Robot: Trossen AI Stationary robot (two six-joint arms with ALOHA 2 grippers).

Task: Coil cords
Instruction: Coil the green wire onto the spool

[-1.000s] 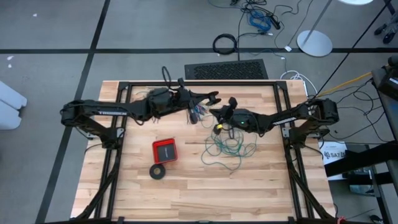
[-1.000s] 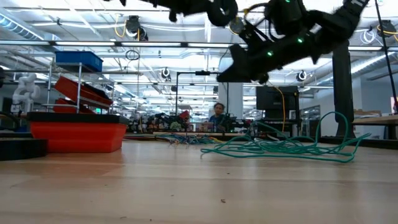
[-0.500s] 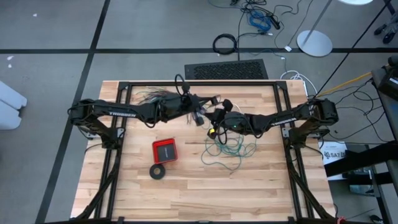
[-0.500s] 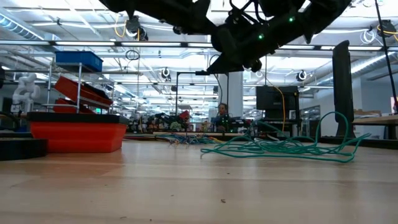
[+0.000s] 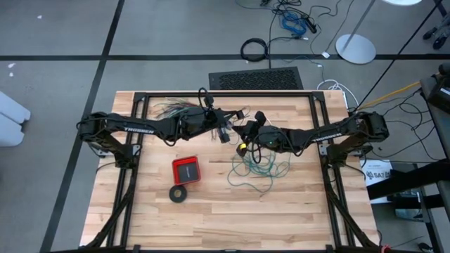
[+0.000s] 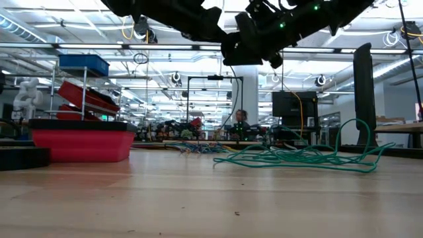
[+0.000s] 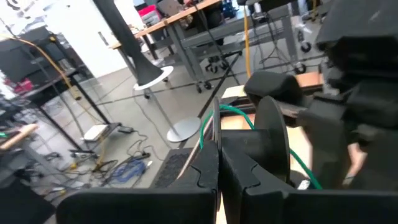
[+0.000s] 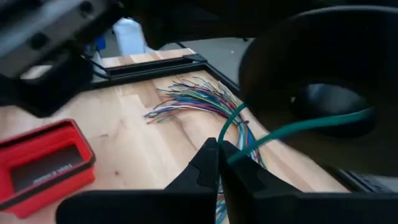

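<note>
Grippers [image 5: 235,133] closer together than before, apparently over teal wire [image 5: 256,169].

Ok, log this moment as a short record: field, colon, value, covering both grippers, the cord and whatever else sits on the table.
left gripper: shut, raised over the table's far middle, close to the right gripper
right gripper: shut on the teal-green wire, raised, facing the left gripper
teal-green wire: mostly a loose tangle on the table, one strand rising to the right gripper
red tray: flat on the table, left of the tangle
black tape ring: near side of the red tray
many-coloured wires: fanned out near the far edge
</note>
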